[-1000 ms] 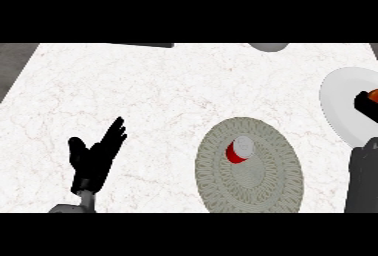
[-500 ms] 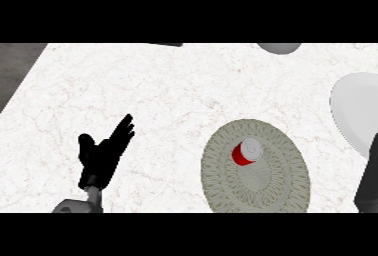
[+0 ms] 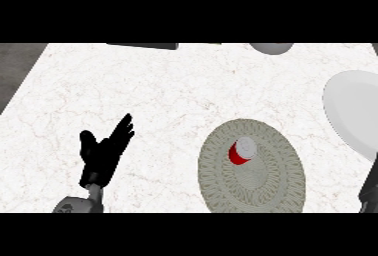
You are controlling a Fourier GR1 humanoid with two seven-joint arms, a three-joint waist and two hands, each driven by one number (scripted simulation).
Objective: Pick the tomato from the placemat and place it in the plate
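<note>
Since a second ago my right hand [image 3: 370,186] has drawn back from the plate [image 3: 353,107] and now shows only as a dark sliver at the view's lower right edge. It may be mostly arm, and I cannot tell how the hand itself is set. My left hand [image 3: 105,152] has kept its place at the lower left, resting open over the counter [image 3: 148,85] with straight fingers pointing up and nothing in it. The red-and-white can [image 3: 238,154] has not moved: it lies on the round placemat [image 3: 251,187], a little above the mat's middle. It is well to the right of my left hand and well apart from it. The plate sits beyond the mat at the right edge.
</note>
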